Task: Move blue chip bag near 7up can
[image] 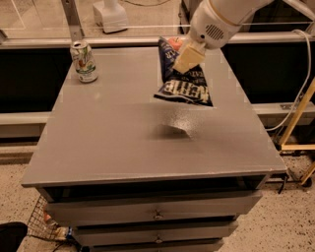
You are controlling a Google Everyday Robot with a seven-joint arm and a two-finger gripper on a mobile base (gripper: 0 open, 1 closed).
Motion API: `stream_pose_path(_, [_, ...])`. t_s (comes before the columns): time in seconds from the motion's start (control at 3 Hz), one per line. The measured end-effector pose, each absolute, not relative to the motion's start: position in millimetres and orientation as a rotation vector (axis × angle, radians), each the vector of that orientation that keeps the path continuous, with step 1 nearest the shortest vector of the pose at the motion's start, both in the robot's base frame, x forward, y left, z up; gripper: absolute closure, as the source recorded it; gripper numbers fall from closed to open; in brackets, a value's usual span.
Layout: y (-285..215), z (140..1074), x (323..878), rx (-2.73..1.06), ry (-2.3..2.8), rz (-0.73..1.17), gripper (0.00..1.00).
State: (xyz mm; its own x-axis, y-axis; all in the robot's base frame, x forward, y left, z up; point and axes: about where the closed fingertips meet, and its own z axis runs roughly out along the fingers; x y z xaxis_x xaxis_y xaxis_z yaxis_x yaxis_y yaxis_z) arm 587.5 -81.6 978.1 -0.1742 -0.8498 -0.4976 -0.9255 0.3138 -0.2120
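The blue chip bag (186, 84) hangs in the air above the grey table (123, 142), dark navy with white "KETTLE" lettering upside down. My gripper (186, 60) is shut on the bag's upper part, and the white arm reaches in from the top right. The bag's shadow lies on the table below it. The 7up can (84, 61), white and green with a silver top, stands upright at the table's far left corner, well to the left of the bag.
A red apple (173, 42) sits at the table's far edge, mostly hidden behind the bag. A white object (111, 15) stands beyond the table. Drawers front the cabinet (157, 214). A wooden frame (300, 115) and cable stand at the right.
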Motion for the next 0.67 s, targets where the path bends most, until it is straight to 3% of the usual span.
stream_pose_path(0.67, [-29,986,647,-1.449,1.927,0.243,1.0])
